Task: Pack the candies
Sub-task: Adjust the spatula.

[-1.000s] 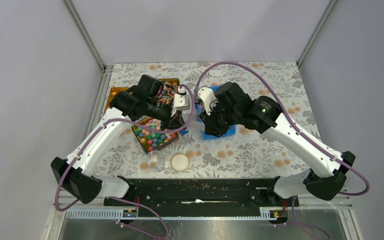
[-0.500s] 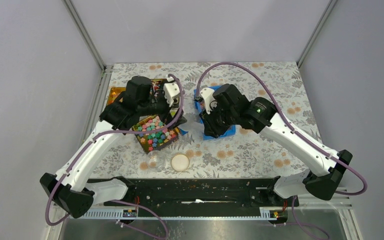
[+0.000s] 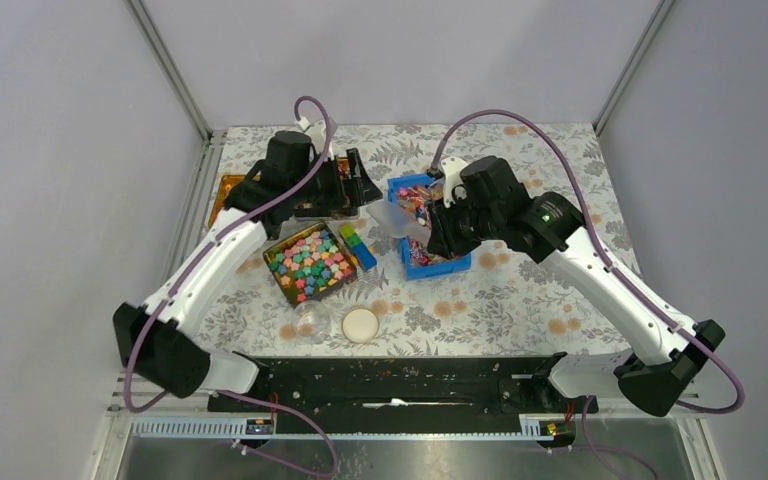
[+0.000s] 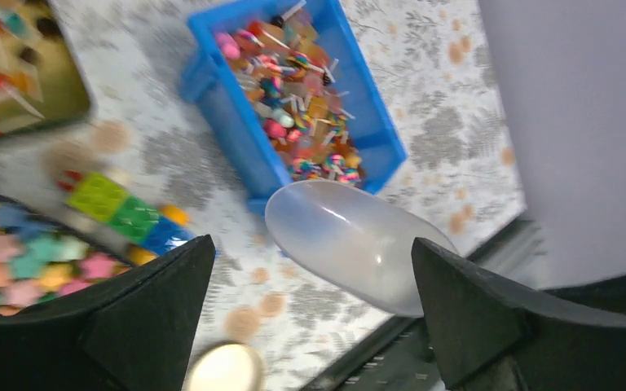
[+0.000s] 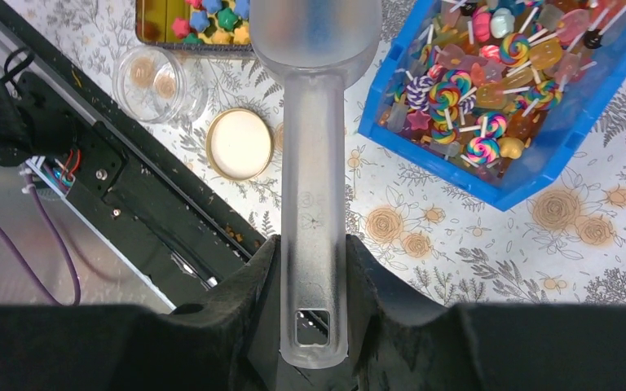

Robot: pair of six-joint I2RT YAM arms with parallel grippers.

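Top view, right hand [image 3: 430,232]: clamped on the handle of a translucent scoop [image 3: 392,216]; the bowl hangs just off the left wall of the blue bin [image 3: 438,268].
Top view, left hand [image 3: 363,190]: near the scoop bowl, above the counter [image 3: 520,290]; its opening cannot be told from here.
Top view, candies [image 3: 417,196]: heaped in the blue bin, right of the tin [image 3: 282,280] of flower-shaped blocks.
Top view, jar [image 3: 312,320]: open near the front edge, its lid [image 3: 360,324] lying just beside it.
Left wrist view, left hand [image 4: 310,248]: fingers [image 4: 155,318] spread wide and holding nothing; the scoop bowl [image 4: 350,244] shows in the gap beyond them and looks apart from both.
Left wrist view, scoop bowl: no colour shows through it, so it looks unloaded.
Right wrist view, right hand [image 5: 314,269]: both fingers press the handle near its end; the bin of candies [image 5: 465,90] lies to the right, the jar [image 5: 151,81] and lid [image 5: 239,144] to the left.
Right wrist view, jar: looks empty.
Step in hand: judged as adjusting the scoop in the right hand's grip with the left hand before scooping, with tool gripped and no load taken.
Next move: close the left fingers on the bowl to adjust it, let go, dig into the candies, lift level, then tip slowly into the jar's narrow mouth.
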